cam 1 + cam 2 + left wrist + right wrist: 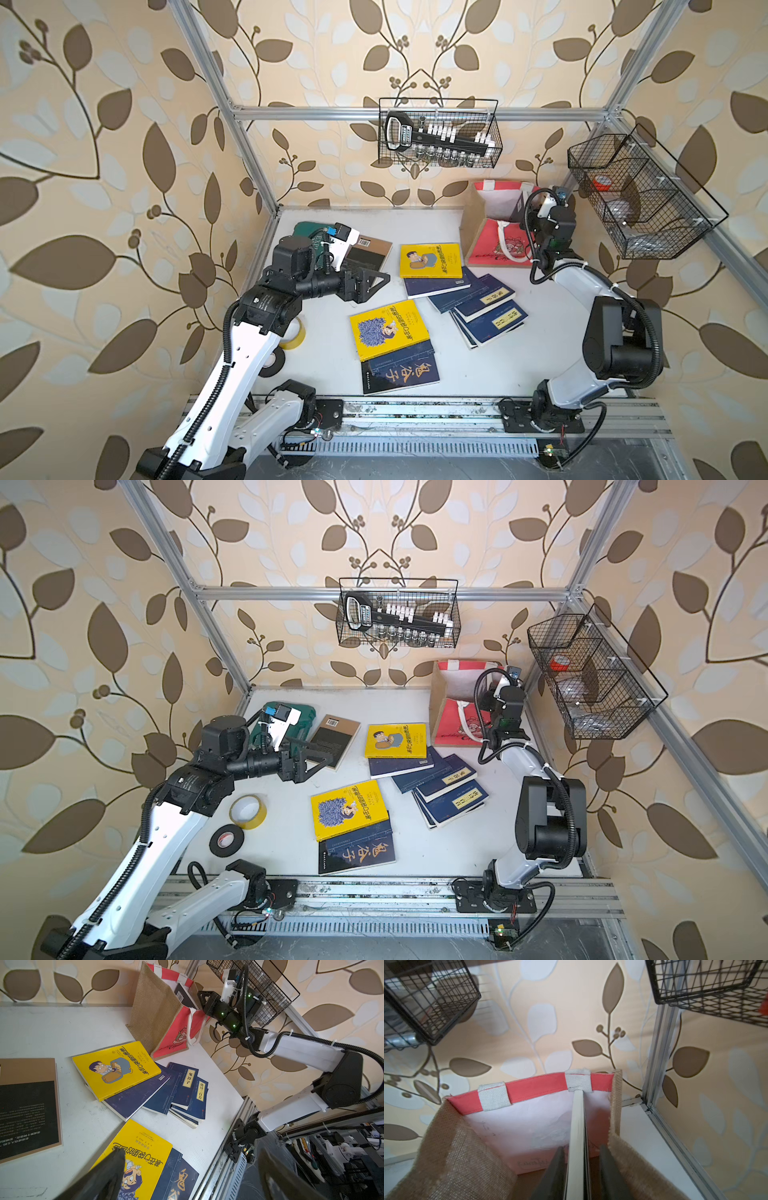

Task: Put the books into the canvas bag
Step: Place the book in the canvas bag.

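The canvas bag (494,245) stands open at the table's back right, with jute sides (158,1012) and a white lining (529,1122). My right gripper (581,1148) reaches into its mouth. One book (577,1126) stands on edge inside the bag between the parted jaws, with a gap on one side. Other books lie on the table: a yellow one (430,259) on navy ones (486,311), another yellow one (388,328) on a dark blue one (401,372), and a black-and-tan one (368,257). My left gripper (374,282) hovers open and empty beside the black-and-tan book.
A green tool case (307,712) lies at the back left behind my left wrist. Yellow tape (248,811) and black tape (226,840) sit at the front left. Wire baskets hang on the back wall (440,133) and the right wall (636,195), close above the bag.
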Controlling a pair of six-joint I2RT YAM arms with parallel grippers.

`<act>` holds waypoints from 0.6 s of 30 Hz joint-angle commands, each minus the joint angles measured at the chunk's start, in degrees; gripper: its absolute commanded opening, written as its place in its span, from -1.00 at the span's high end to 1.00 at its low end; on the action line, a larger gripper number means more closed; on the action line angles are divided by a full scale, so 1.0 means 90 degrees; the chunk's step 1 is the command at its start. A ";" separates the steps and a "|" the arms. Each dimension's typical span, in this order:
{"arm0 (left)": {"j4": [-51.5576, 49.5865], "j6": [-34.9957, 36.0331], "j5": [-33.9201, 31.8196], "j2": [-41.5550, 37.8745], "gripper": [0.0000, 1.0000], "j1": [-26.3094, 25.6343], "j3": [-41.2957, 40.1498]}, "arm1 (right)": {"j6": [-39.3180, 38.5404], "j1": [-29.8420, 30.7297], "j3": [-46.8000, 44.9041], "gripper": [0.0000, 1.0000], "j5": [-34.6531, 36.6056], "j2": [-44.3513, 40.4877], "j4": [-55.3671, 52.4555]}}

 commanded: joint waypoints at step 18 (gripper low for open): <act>0.0236 0.0017 0.0056 -0.0160 -0.98 0.0053 -0.0061 | -0.0007 -0.0081 0.0921 -0.03 -0.0361 -0.0082 -0.1064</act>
